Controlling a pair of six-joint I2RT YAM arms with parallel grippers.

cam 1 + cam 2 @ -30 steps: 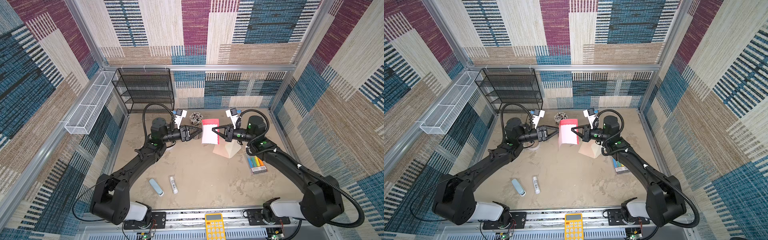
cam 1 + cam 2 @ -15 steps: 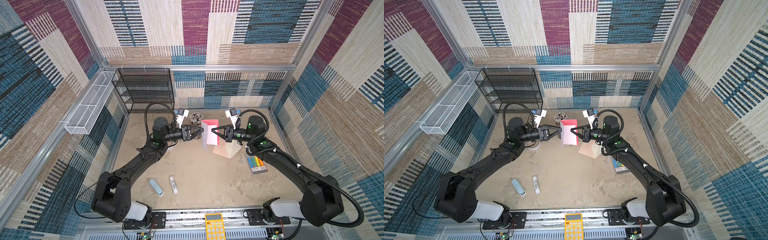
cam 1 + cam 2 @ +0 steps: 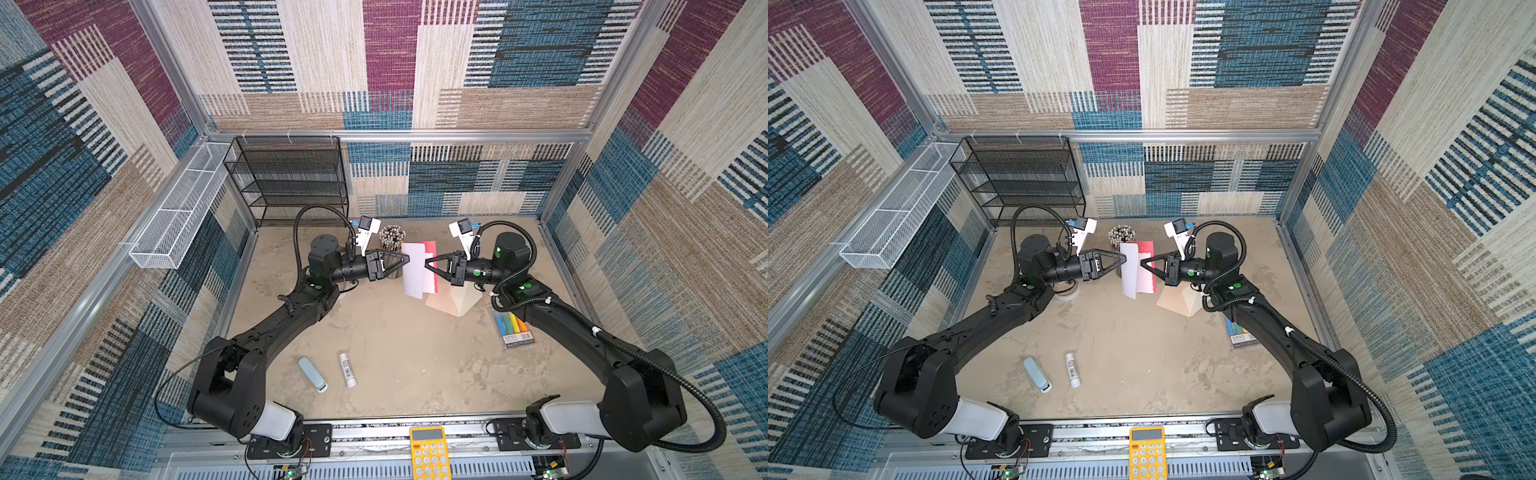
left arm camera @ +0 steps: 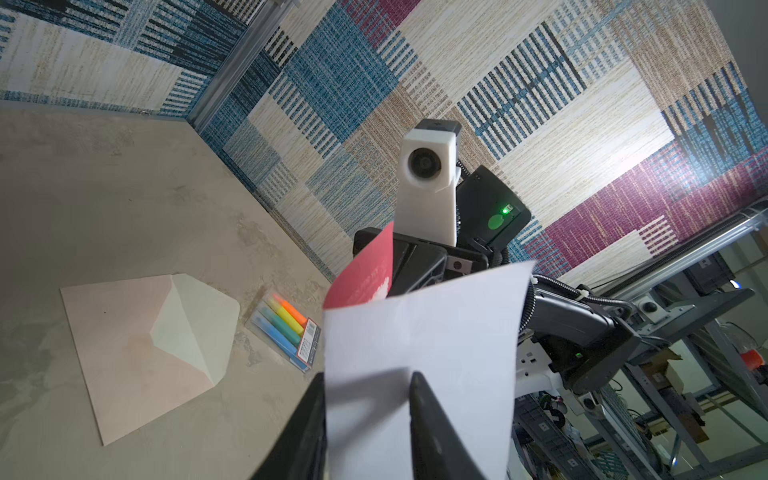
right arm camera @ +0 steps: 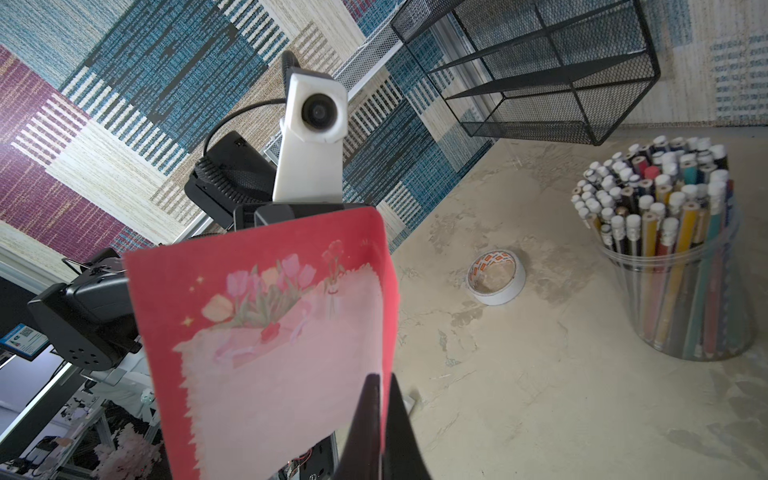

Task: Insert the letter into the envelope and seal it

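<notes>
The table has a mottled beige top and is walled with patchwork fabric. A black mesh rack stands at its far left corner, and a white wire basket hangs on the left wall.

The envelope lies flat on the table under the right end effector, with its cream flap open.

The letter hangs in the air above the table, between the two end effectors and apart from the envelope. It is partly unfolded. The white leaf faces the left arm and the red leaf, printed with tulips, faces the right.

The right end effector is clamped on the red leaf's edge. In the right wrist view its fingers are pressed together on the edge.

The left end effector is at the white leaf's edge. In the left wrist view its fingers stand apart with the edge between them, and no grip shows.

A pencil jar stands behind the letter. A yellow calculator sits at the front rail. A highlighter pack lies right of the envelope. A tape roll sits near the jar. A glue stick and a pale blue oblong lie side by side at front left.
</notes>
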